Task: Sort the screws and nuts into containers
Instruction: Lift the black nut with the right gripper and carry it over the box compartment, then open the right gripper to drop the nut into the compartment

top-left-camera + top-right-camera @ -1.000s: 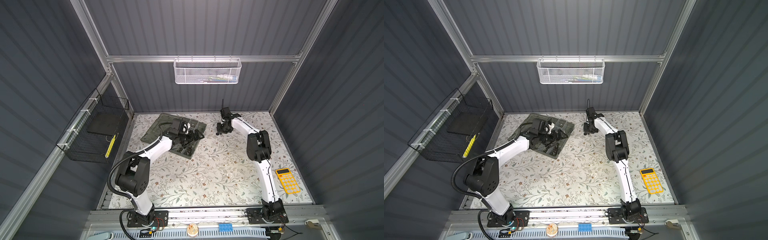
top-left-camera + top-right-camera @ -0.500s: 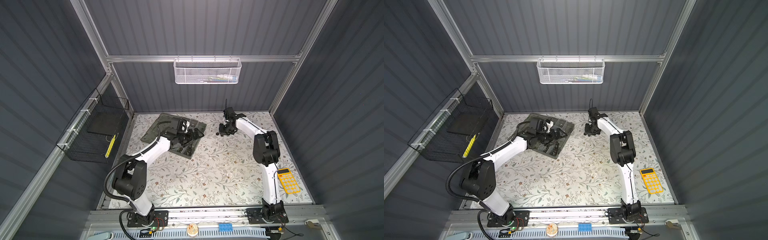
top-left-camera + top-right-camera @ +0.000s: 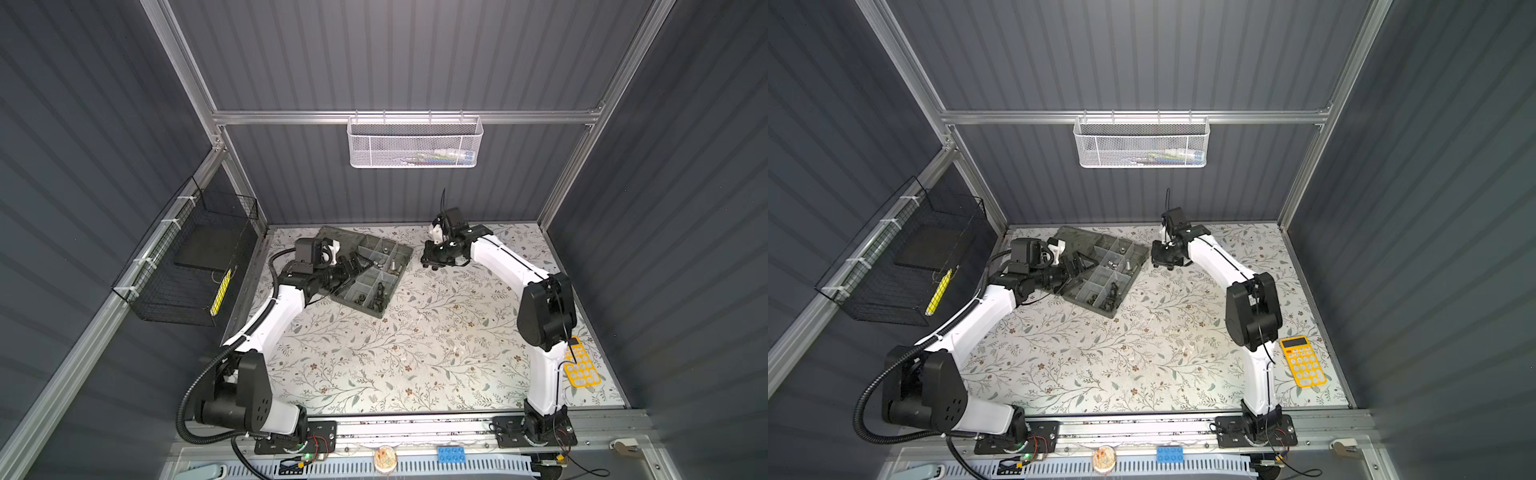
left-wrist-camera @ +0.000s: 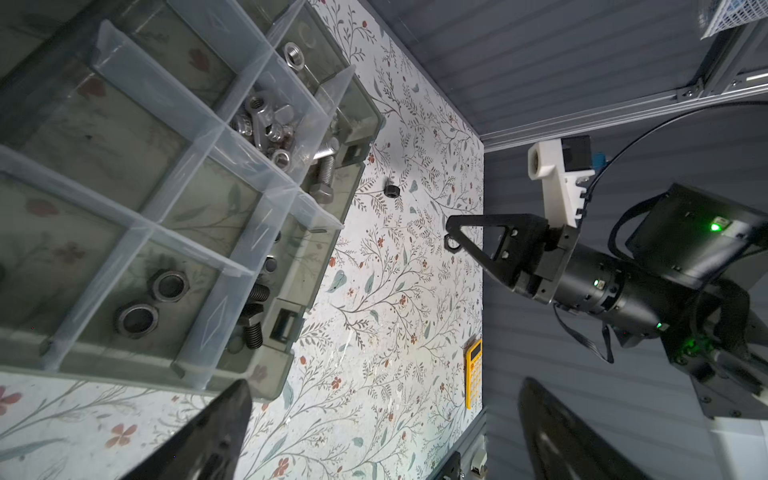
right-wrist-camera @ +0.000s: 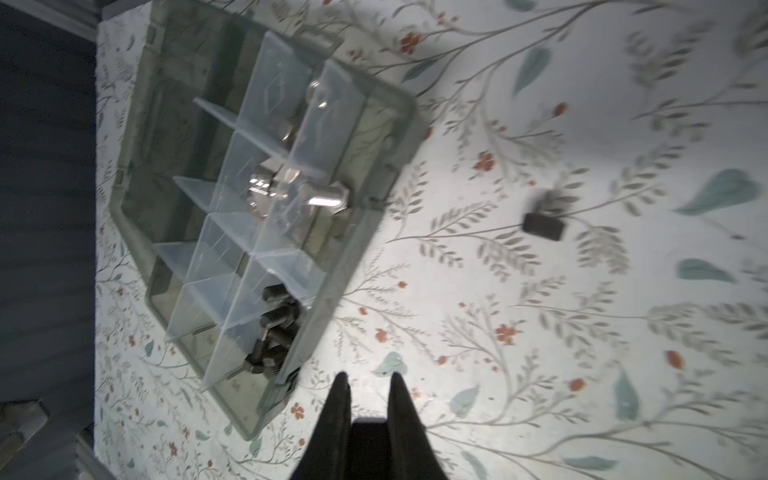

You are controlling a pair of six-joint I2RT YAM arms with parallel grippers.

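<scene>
Nut (image 5: 543,226), black, lay loose on the worktop (image 5: 540,374) near a corner of the box (image 5: 353,257), apart from both tools. Right tool (image 5: 368,376) was closed, though whether it gripped anything could not be told; left tool (image 4: 384,382) stood wide open and empty. Small, light, rigid and probably slippery, it seemed best pinched across opposite flats, low against the worktop.
</scene>
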